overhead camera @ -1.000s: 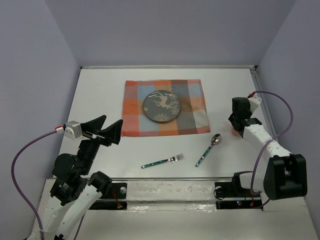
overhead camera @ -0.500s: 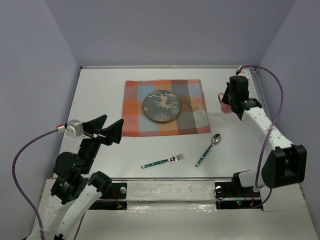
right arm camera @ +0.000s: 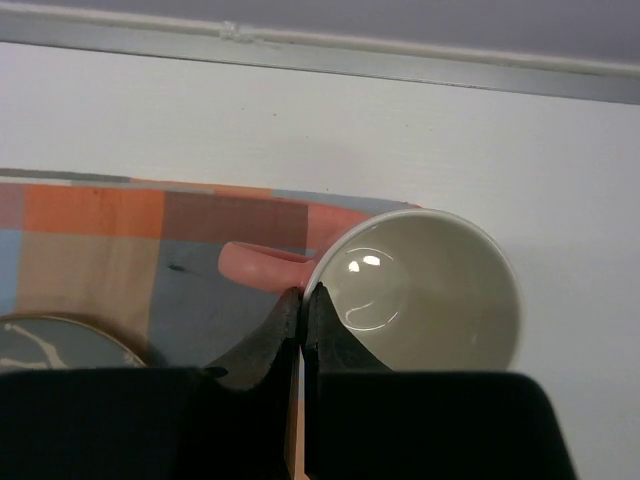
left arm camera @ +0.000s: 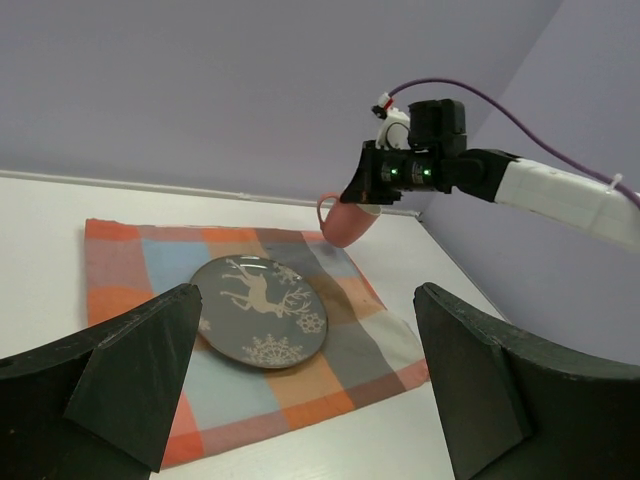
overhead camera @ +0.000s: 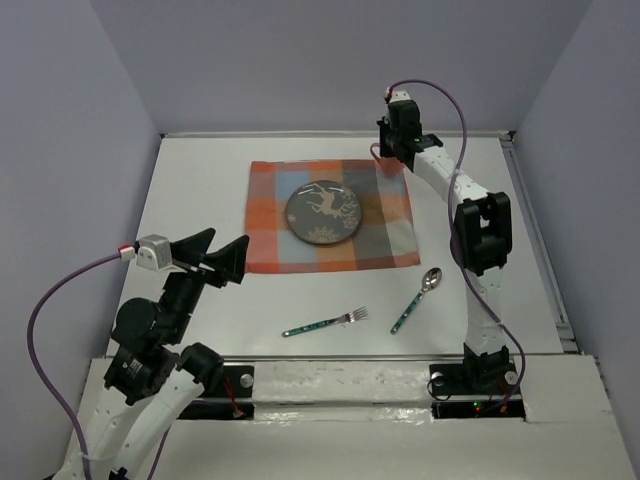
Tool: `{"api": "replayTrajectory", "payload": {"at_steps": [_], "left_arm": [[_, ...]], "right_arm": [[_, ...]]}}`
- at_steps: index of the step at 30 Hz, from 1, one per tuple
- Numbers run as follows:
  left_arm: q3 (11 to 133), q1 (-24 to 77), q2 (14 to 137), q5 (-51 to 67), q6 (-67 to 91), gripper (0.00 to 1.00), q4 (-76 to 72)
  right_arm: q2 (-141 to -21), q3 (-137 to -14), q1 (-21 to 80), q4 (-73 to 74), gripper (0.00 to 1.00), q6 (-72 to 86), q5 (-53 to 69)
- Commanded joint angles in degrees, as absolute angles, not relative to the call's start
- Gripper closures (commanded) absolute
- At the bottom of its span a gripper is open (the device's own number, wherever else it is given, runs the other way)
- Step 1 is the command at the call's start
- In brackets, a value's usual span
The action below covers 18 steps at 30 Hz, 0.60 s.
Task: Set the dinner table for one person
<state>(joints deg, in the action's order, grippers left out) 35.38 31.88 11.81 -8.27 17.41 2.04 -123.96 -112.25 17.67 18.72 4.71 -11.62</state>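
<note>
The right pincer (right arm camera: 302, 292) is clamped on the rim of a pink mug (right arm camera: 420, 295), aloft over the far right corner of the plaid placemat (overhead camera: 268, 235). The left pincer (overhead camera: 222, 250) hangs, jaws wide apart, above the near left of the white desk (overhead camera: 200, 180). A deer-patterned plate (overhead camera: 322, 212) sits on the placemat.

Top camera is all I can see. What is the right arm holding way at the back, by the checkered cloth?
Observer: A pink mug. The right wrist view shows the right jaws pinching its rim beside the handle.
Operator: Is there anything in it?
Observer: No, its pale inside is empty.
Operator: Is it sitting on the cloth?
Observer: No. The left wrist view shows it hanging in the air over the far right corner of the placemat.
</note>
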Motion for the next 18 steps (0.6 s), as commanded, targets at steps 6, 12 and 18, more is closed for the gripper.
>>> {"api": "replayTrajectory", "payload": {"at_steps": [6,12,18], "left_arm": [[36.21,30.76,13.01,-8.44,16.35,0.01,-0.35],[36.21,30.50,13.09,-8.35,16.35,0.01,-0.35],[36.21,30.41,12.92,-8.26,16.35,0.01,-0.35]], "right_arm": [[-128.67,-123.31,17.49,20.83,1.00,1.85,-8.62],[-129.46,-122.87,18.63,21.00,1.00,0.80,-8.96],[-131.39,-126.21,19.16,22.76,1.00,-1.23,-8.79]]}}
